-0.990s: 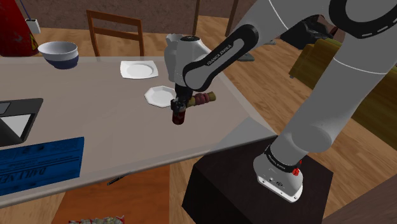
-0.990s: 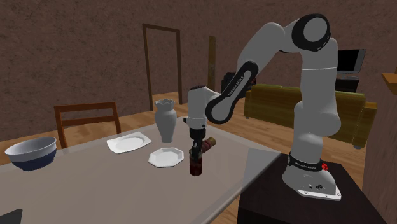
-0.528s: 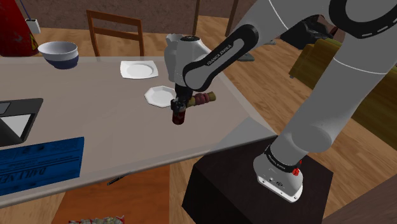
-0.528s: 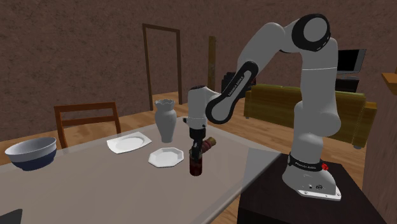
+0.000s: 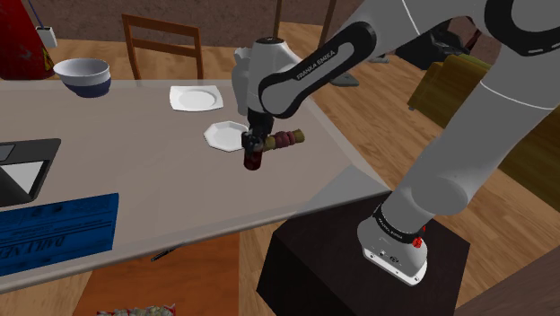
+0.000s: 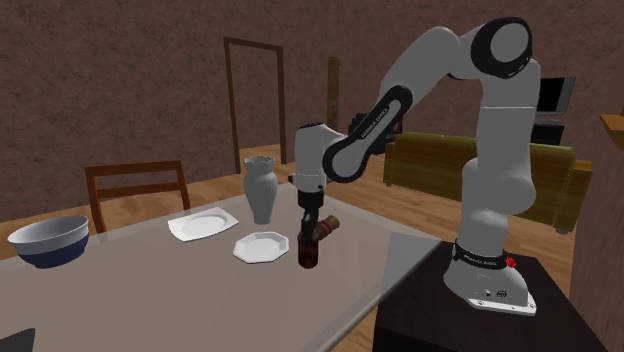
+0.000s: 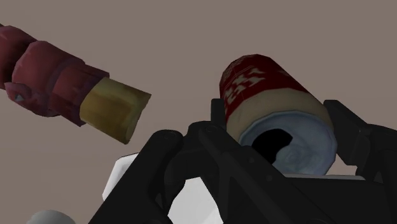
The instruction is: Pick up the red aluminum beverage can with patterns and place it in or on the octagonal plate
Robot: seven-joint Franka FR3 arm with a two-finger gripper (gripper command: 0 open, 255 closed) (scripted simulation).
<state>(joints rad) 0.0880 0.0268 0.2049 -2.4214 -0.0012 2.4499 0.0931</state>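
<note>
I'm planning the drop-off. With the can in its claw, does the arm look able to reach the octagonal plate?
Probably yes. The claw, shut on the red patterned can, hangs just beside the octagonal plate, and nothing stands on the table between them.

Light falls even and bright over the flat grey tabletop (image 5: pixel 153 179) in the shoulder view, with a paler wedge at its corner toward that view's right. The second exterior view is dim: the brown walls (image 6: pixel 120 90) look murky and the white robot arm (image 6: pixel 497 160) is shaded grey. Close up, the red patterned can (image 7: pixel 254 79) carries a soft sheen on its silvery top
</note>
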